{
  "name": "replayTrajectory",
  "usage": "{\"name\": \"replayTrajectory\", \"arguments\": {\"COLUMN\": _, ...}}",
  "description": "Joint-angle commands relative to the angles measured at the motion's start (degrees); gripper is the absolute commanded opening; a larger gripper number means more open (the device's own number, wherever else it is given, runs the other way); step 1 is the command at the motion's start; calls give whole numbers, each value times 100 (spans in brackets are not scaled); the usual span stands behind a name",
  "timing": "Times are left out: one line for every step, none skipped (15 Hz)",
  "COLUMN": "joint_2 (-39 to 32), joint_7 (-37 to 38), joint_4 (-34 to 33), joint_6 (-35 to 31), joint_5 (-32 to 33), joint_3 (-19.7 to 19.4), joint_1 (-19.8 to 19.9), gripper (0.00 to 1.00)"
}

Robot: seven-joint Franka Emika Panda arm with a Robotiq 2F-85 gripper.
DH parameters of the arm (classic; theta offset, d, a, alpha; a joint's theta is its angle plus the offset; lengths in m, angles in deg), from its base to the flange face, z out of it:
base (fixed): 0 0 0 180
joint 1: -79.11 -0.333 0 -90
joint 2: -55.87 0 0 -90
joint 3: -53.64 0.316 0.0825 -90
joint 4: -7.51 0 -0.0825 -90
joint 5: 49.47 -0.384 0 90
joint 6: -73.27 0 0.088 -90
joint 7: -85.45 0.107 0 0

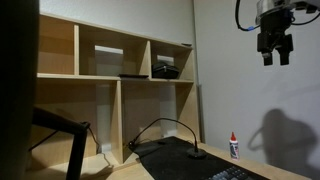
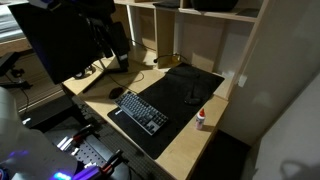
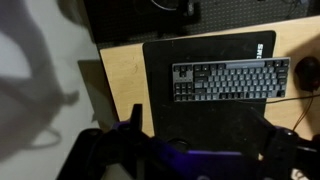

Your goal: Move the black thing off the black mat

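Observation:
The black thing has its stubby base (image 1: 197, 154) on the black mat (image 1: 185, 167), and its thin neck arcs away to the left. In the overhead exterior view the base (image 2: 192, 98) sits near the far edge of the mat (image 2: 195, 75). My gripper (image 1: 273, 52) hangs open and empty, high above the desk and to the right of the black thing. In the wrist view the open fingers (image 3: 200, 135) frame the mat (image 3: 215, 115) from far above. There the black thing does not show clearly against the dark mat.
A black keyboard (image 2: 140, 108) (image 3: 230, 80) lies on the mat's near part, with a mouse (image 2: 117, 92) beside it. A small white bottle with a red cap (image 2: 201, 118) (image 1: 234, 147) stands by the mat. Wooden shelves (image 1: 110, 75) stand behind, and a monitor (image 2: 60, 45) stands to one side.

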Motion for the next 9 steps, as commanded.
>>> {"name": "replayTrajectory", "arguments": {"joint_2": -1291, "joint_7": 1095, "joint_4": -177, "joint_6": -681, "joint_5": -307, "joint_3": 95, "joint_1": 55, "gripper": 100}}
{"name": "replayTrajectory", "arguments": {"joint_2": -1613, "joint_7": 1442, "joint_4": -269, "joint_6": -887, "joint_5": -409, "joint_3": 94, "joint_1": 23, "gripper": 100}}
{"name": "replayTrajectory", "arguments": {"joint_2": -1956, "joint_7": 1733, "joint_4": -354, "joint_6": -1119, "joint_5": -541, "joint_3": 113, "joint_1": 44, "gripper": 100}}
{"name": "replayTrajectory", "arguments": {"joint_2": -2334, "joint_7": 2056, "joint_4": -510, "joint_6": -1350, "joint_5": -611, "joint_3": -1, "joint_1": -59, "gripper": 100}}
{"name": "replayTrajectory", "arguments": {"joint_2": -2699, "joint_7": 2290, "joint_4": -756, "joint_6": -1416, "joint_5": -709, "joint_3": -51, "joint_1": -80, "gripper": 100}}
{"name": "replayTrajectory", "arguments": {"joint_2": -3077, "joint_7": 2448, "joint_4": -1121, "joint_6": -1292, "joint_5": -879, "joint_3": -98, "joint_1": -88, "gripper": 100}}
{"name": "replayTrajectory", "arguments": {"joint_2": -2330, "joint_7": 2140, "joint_4": -407, "joint_6": -1423, "joint_5": -681, "joint_3": 161, "joint_1": 125, "gripper": 100}}
{"name": "replayTrajectory", "arguments": {"joint_2": -2648, "joint_7": 2276, "joint_4": -641, "joint_6": -1421, "joint_5": -757, "joint_3": 135, "joint_1": 115, "gripper": 100}}
{"name": "replayTrajectory", "arguments": {"joint_2": -2888, "joint_7": 2339, "joint_4": -834, "joint_6": -1417, "joint_5": -794, "joint_3": 115, "joint_1": 105, "gripper": 100}}
